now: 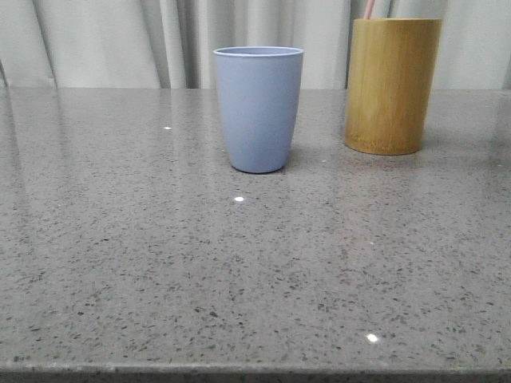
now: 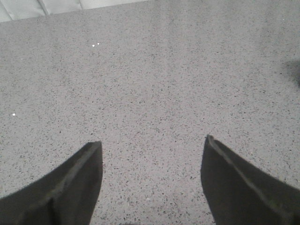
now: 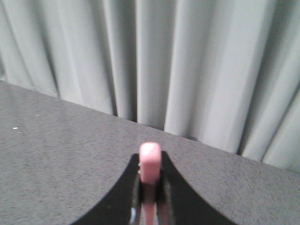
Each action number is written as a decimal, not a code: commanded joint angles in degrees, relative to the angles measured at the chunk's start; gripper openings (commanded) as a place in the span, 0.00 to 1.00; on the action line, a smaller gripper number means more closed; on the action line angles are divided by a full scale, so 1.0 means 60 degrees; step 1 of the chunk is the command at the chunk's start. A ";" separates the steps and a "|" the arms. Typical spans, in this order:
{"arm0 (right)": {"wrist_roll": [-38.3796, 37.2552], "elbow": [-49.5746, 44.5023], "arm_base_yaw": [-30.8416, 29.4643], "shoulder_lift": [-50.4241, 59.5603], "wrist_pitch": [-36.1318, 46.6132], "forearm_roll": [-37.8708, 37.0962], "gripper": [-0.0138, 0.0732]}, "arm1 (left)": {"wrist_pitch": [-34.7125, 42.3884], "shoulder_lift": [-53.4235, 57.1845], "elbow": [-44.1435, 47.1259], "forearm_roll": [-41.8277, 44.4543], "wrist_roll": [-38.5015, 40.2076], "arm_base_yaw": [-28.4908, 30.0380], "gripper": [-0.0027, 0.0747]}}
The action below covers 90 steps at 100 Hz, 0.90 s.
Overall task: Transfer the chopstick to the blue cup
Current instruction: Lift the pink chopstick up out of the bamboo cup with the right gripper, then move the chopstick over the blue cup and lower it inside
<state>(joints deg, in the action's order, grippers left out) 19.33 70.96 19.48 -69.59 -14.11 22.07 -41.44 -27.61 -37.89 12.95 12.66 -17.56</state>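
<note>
The blue cup (image 1: pixel 259 108) stands upright near the middle of the grey stone table. To its right stands a bamboo-brown holder (image 1: pixel 390 84), and a short bit of the pale pink chopstick (image 1: pixel 369 9) rises out of its top. In the right wrist view my right gripper (image 3: pixel 150 159) is shut on the chopstick (image 3: pixel 150 166), whose blunt pink end pokes up between the black fingers (image 3: pixel 173 197). My left gripper (image 2: pixel 152 143) hangs open over bare table with nothing between its fingers (image 2: pixel 70 187).
The speckled grey table (image 1: pixel 239 263) runs to a front edge at the bottom of the front view. Pale curtains (image 1: pixel 120 40) hang behind the table's far edge, also seen as curtains (image 3: pixel 187 61) in the right wrist view.
</note>
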 commanded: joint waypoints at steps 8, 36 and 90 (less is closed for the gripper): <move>-0.0002 0.1970 0.0017 0.0332 -0.1475 0.0014 0.09 | 0.0663 -0.0039 -0.0251 0.0090 0.0057 0.0025 0.60; -0.0043 0.2928 0.0017 0.0282 -0.2901 0.0754 0.09 | 0.0663 -0.0039 -0.0251 0.0090 0.0057 0.0025 0.60; 0.0456 0.2928 0.1043 -0.1570 -0.3193 0.1760 0.09 | 0.0663 -0.0039 -0.0251 0.0090 0.0057 0.0025 0.60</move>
<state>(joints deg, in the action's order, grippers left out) 20.53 86.61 24.40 -78.83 -37.55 30.86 -41.44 -27.61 -37.89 12.95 12.66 -17.56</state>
